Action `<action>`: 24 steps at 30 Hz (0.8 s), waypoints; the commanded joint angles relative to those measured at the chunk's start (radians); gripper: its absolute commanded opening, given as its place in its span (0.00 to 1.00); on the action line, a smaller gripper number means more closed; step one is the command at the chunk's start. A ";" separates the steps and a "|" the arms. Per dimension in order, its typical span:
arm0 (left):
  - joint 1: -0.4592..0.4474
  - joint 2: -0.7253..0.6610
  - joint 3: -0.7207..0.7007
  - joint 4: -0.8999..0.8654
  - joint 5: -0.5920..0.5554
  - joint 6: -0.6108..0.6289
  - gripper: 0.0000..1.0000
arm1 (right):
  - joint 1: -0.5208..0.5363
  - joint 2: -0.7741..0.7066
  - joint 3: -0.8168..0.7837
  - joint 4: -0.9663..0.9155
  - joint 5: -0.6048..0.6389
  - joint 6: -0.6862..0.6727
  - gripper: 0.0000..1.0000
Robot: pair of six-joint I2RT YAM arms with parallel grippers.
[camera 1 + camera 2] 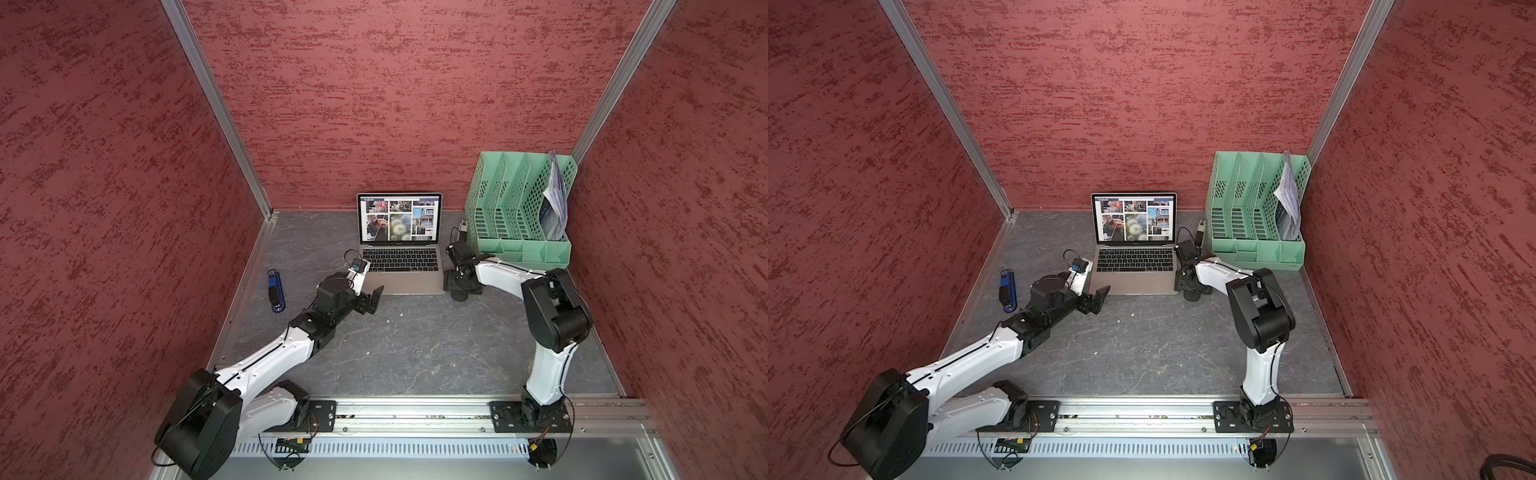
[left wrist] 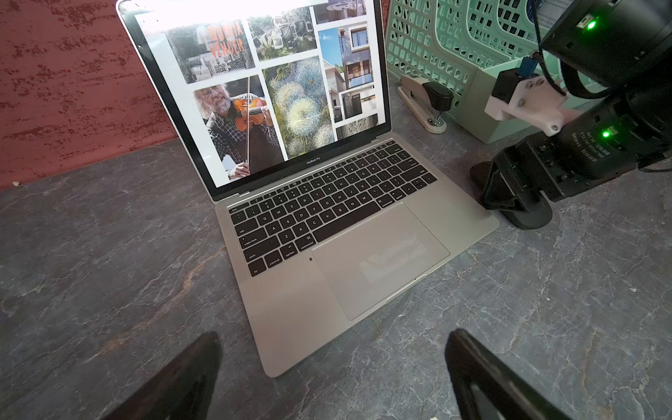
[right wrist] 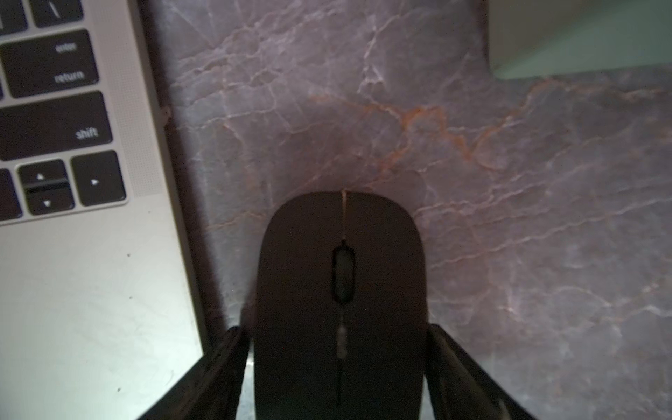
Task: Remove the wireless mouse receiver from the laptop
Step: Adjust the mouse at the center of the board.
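Red-walled booth, grey veined tabletop (image 1: 415, 349); both arms reach in from the near side.

Near: left gripper (image 2: 332, 338) hangs just off the near-left corner of the laptop (image 2: 291, 312), jaws spread wide, holding nothing.

Middle: right gripper (image 3: 336, 338) sits low beside the laptop's right edge, one jaw on each side of the black mouse (image 3: 309, 254). The jaws stand close to its flanks; cannot tell whether they clamp it.

Farther along that right edge, level with the return and shift keys, a tiny stub juts out. I take it for the wireless mouse receiver (image 3: 166, 112), still plugged in. Nothing touches it.

Far: stapler (image 2: 425, 102) and green file rack (image 1: 519, 216), right of the screen. Blue-and-black stick (image 1: 275, 293) lies well left.

Judgement: extraction not begun. The step in hand looks like dealing with the mouse, which lies nearer than the stub on the same side. The next move calls for getting the jaws past it, narrowing them onto the stub, and pulling straight out to the right. The left gripper is free to steady the laptop.
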 commanded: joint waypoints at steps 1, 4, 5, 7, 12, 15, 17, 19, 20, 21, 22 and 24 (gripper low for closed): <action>0.004 0.009 0.007 0.014 0.010 0.000 1.00 | 0.000 0.030 0.002 -0.030 0.022 -0.061 0.74; 0.004 0.009 0.007 0.014 0.008 0.000 1.00 | -0.003 0.038 0.001 -0.026 0.027 -0.104 0.71; 0.004 0.009 0.006 0.014 0.009 -0.001 1.00 | -0.002 0.040 0.001 -0.023 0.029 -0.121 0.71; 0.006 0.009 0.007 0.014 0.007 -0.002 1.00 | -0.005 0.042 0.002 -0.018 0.030 -0.152 0.71; 0.006 0.009 0.007 0.013 0.006 -0.006 1.00 | -0.024 0.052 0.016 -0.010 -0.018 -0.186 0.69; 0.006 0.008 0.006 0.012 0.006 -0.007 1.00 | -0.029 0.069 0.042 -0.023 -0.037 -0.200 0.65; 0.006 0.005 0.005 0.014 0.006 -0.010 1.00 | -0.030 0.080 0.058 -0.035 -0.035 -0.203 0.65; 0.009 0.005 0.004 0.014 0.008 -0.009 1.00 | -0.033 0.086 0.069 -0.043 -0.032 -0.203 0.65; 0.008 0.005 0.003 0.014 0.009 -0.010 1.00 | -0.035 0.089 0.072 -0.043 -0.033 -0.203 0.65; 0.008 0.005 0.004 0.014 0.009 -0.009 1.00 | -0.036 0.089 0.073 -0.043 -0.034 -0.203 0.65; 0.009 0.005 0.004 0.014 0.008 -0.010 1.00 | -0.039 0.089 0.073 -0.043 -0.035 -0.202 0.65; 0.009 0.005 0.004 0.013 0.011 -0.010 1.00 | -0.040 0.089 0.073 -0.043 -0.037 -0.200 0.66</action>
